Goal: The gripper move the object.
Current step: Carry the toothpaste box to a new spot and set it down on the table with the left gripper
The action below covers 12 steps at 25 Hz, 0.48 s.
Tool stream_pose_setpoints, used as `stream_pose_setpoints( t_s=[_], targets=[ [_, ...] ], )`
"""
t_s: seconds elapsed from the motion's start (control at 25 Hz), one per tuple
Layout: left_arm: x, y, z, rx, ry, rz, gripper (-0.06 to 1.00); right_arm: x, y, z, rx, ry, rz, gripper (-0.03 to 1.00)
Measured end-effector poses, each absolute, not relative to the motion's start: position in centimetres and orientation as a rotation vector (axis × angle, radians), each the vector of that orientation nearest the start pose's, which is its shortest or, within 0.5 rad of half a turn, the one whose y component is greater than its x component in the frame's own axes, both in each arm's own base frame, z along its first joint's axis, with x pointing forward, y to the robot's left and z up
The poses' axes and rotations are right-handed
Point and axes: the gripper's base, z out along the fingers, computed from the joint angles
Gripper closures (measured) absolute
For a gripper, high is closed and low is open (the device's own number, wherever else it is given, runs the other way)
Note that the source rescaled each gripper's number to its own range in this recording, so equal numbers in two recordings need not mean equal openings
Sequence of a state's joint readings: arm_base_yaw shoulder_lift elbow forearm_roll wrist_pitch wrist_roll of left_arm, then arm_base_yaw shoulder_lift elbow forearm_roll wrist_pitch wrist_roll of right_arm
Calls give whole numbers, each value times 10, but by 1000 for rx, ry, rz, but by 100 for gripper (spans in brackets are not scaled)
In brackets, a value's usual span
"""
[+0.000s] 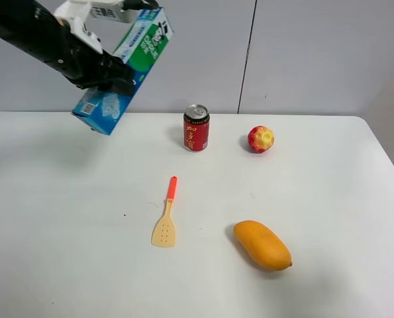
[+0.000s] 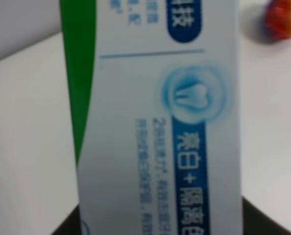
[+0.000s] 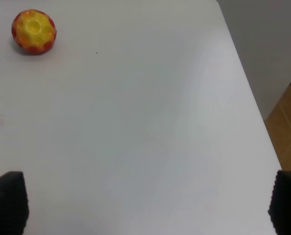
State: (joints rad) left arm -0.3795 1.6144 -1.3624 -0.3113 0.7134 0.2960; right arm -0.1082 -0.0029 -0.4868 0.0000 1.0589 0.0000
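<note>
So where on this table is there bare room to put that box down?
The widest bare patch is the left side of the table, below the held carton and left of the spatula. Another lies along the right edge, beyond the apple and mango. The middle, around the can, is crowded.

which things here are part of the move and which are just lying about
In the job: long blue, white and green toothpaste carton; black left gripper holding it.
Lying about: red drink can; red-and-yellow apple; orange-handled tan spatula; orange mango.
</note>
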Motion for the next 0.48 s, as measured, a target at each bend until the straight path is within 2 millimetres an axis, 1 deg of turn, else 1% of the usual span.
stream_pose_setpoints(
  t_s=[0.12, 0.24, 0.36, 0.48],
  targets=[
    [319, -184, 307, 696, 2359, -467, 92, -4, 0, 274, 111, 2050, -67, -3],
    [314, -215, 291, 753, 2363, -526, 92, -4, 0, 274, 111, 2050, -67, -3],
    [316, -236, 267, 764, 2391, -565, 92, -4, 0, 274, 111, 2050, -67, -3],
    [321, -247, 244, 768, 2418, -576, 92, -4, 0, 274, 111, 2050, -67, -3]
  ],
)
